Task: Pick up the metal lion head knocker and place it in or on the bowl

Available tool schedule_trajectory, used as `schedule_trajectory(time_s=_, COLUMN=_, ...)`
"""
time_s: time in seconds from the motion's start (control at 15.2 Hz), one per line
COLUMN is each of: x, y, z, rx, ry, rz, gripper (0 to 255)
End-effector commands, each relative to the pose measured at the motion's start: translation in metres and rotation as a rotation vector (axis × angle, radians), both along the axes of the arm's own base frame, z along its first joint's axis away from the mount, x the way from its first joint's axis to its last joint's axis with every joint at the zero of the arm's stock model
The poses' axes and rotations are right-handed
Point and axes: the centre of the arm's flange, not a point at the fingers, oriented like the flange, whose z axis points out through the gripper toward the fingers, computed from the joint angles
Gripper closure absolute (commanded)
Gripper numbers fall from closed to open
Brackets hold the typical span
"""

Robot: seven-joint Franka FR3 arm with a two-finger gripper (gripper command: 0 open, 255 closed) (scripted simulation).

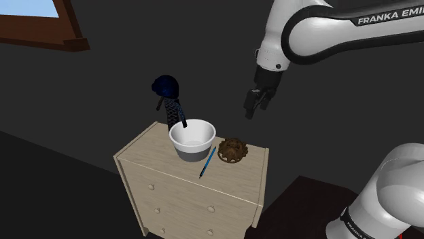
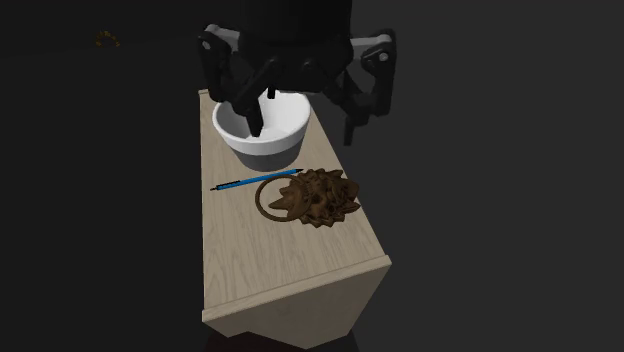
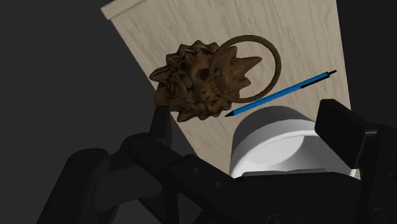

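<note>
So far nothing done: hand (image 1: 251,110) hangs open, empty, well above lion head knocker (image 1: 232,150), which lies on dresser (image 1: 153,155) beside bowl (image 1: 192,139).

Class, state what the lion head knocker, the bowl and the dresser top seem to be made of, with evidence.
Lion head knocker: dull dark brown, no gleam; aged bronze or carved wood, unclear. Bowl: smooth, white above and grey below, possibly ceramic. Dresser top: pale wood, visible grain lines.

One lion knocker (image 2: 315,197), one bowl (image 2: 262,150), one pen (image 2: 250,181), one dark blue object (image 1: 166,88) (one dresser (image 2: 270,260))
</note>
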Motion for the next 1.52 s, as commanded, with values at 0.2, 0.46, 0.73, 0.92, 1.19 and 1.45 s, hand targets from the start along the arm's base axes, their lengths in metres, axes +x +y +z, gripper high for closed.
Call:
schedule_trajectory(time_s=0.2, x=0.023, y=0.037, z=-0.05, rx=-0.017, ry=0.039, rz=-0.012, gripper=0)
schedule_trajectory(time_s=0.46, x=0.042, y=0.068, z=-0.092, rx=-0.031, ry=0.07, rz=-0.021, gripper=0)
schedule_trajectory(time_s=0.73, x=0.06, y=0.097, z=-0.136, rx=-0.044, ry=0.102, rz=-0.029, gripper=0)
schedule_trajectory(time_s=0.92, x=0.066, y=0.108, z=-0.158, rx=-0.05, ry=0.114, rz=-0.033, gripper=0)
schedule_trajectory(time_s=1.19, x=0.066, y=0.107, z=-0.179, rx=-0.05, ry=0.114, rz=-0.033, gripper=0)
schedule_trajectory(time_s=1.45, x=0.066, y=0.107, z=-0.193, rx=-0.05, ry=0.114, rz=-0.033, gripper=0)
